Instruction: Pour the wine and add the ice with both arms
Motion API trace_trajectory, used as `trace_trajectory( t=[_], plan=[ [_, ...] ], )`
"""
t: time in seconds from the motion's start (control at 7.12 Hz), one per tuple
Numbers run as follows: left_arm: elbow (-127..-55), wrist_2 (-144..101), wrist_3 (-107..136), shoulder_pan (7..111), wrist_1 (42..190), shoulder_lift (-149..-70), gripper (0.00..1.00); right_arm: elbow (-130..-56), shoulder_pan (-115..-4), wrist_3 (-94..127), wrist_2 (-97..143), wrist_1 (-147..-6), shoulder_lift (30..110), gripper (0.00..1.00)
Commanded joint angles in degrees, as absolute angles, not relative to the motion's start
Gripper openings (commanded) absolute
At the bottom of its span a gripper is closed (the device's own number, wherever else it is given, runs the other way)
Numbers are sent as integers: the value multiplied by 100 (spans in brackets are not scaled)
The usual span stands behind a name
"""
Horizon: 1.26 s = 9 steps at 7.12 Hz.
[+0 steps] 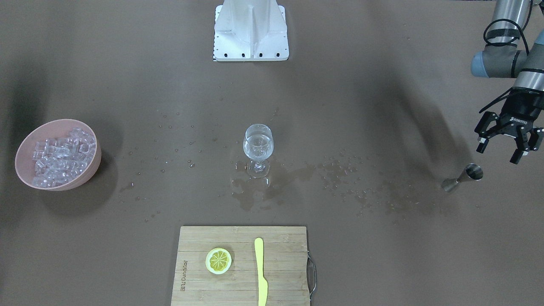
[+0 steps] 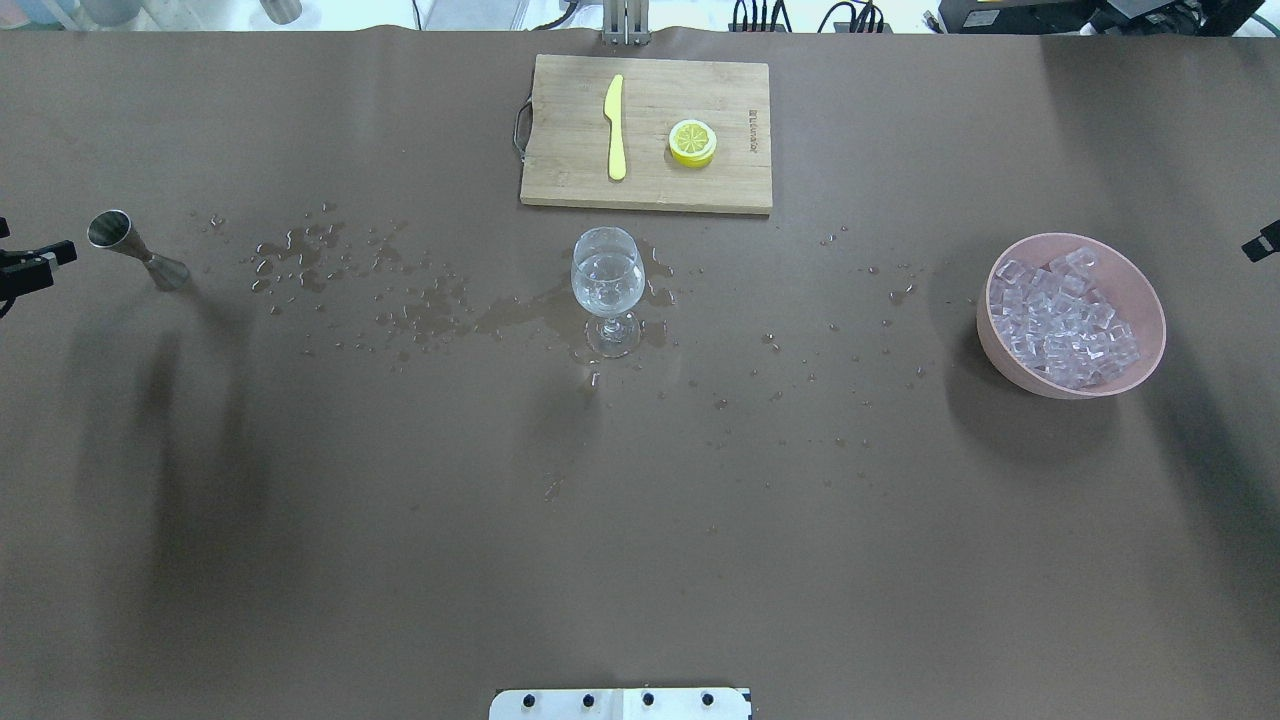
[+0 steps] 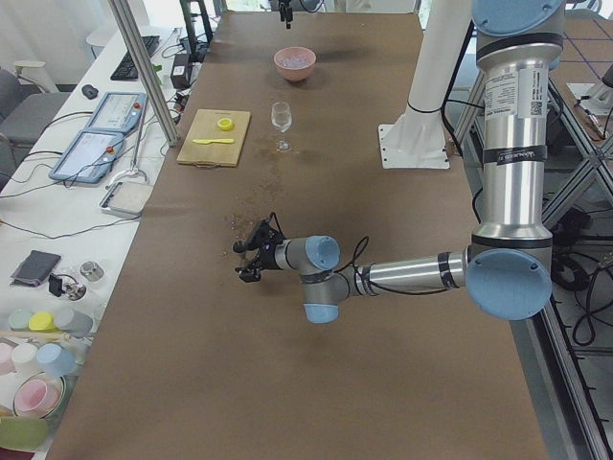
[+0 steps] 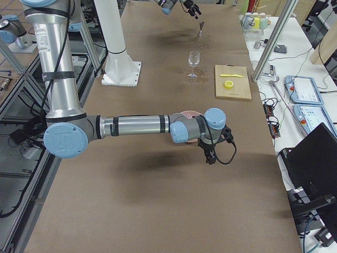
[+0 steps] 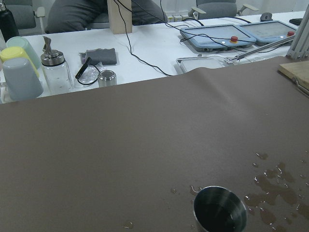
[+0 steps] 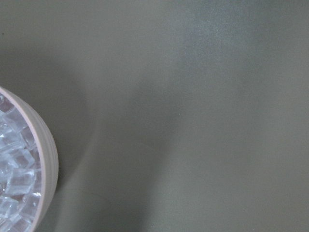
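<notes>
A wine glass (image 1: 258, 146) stands mid-table with a little clear wine in it; it also shows in the overhead view (image 2: 607, 280). A pink bowl (image 1: 94, 168) holds the piled ice cubes (image 1: 61, 156), also in the overhead view (image 2: 1065, 325) and at the left edge of the right wrist view (image 6: 12, 169). My left gripper (image 1: 498, 154) is open and empty, just above and beside a steel jigger (image 1: 463, 176), whose open cup shows in the left wrist view (image 5: 220, 210). My right gripper (image 4: 210, 153) hovers beside the bowl; it is open.
A wooden cutting board (image 1: 276, 280) with a lemon slice (image 1: 219, 260) and a yellow knife (image 1: 260, 272) lies at the operators' side. Spilled drops (image 2: 330, 250) spread from the jigger to the glass. The white pedestal (image 1: 250, 32) stands at the robot's side.
</notes>
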<state>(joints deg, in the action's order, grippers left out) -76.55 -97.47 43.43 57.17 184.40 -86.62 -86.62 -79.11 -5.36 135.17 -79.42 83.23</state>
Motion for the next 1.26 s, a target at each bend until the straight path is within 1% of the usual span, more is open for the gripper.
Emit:
trace_trajectory(
  t=[0.0, 0.28, 0.7, 1.12],
  plan=[
    [-7673, -9432, 4386, 5503, 18457, -8666, 97, -8640, -7910, -527, 13518, -7728, 8349, 100],
    [-7673, -8442, 4386, 4855, 18457, -8666, 97, -8640, -7910, -527, 13518, -7629, 8411, 100],
    [-7524, -7702, 4403, 4598, 18475, -8666, 97, -8657, -7910, -527, 13517, -7629, 8411, 100],
    [-7348, -7225, 4886, 4290, 18483, -8850, 97, -8666, -7910, -527, 13518, -7629, 8411, 100]
  ],
)
